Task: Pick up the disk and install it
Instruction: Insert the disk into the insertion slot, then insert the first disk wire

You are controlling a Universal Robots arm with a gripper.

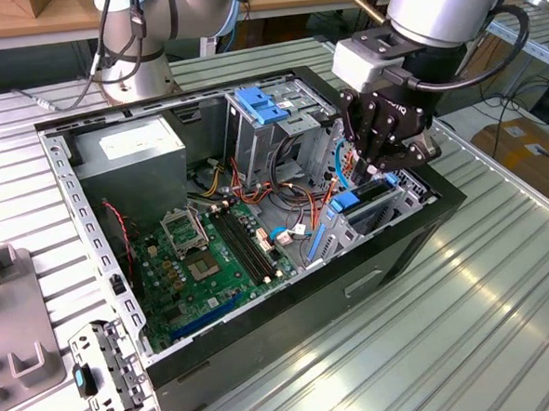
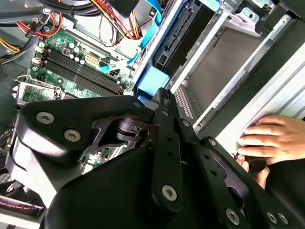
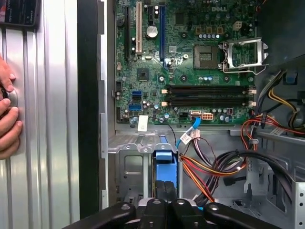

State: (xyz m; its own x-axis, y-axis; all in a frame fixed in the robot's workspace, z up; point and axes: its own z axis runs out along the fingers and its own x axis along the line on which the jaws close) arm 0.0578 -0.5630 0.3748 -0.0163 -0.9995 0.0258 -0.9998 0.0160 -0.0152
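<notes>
The disk stands on edge inside the drive cage at the open computer case's end on the exterior view's right. Its blue side rail faces up, and its grey body is mostly hidden by the cage. My gripper hangs straight over it, with the fingers nearly shut side by side just above the blue rail. They are still above the rail, not around the disk. In the second wrist view the blue rail end shows just past the black fingertip.
A green motherboard lies in the case, with cable bundles beside the cage. A grey box with a white sticker sits at the far corner. A blue clip tops the upper cage. A person's hand rests on the ribbed table.
</notes>
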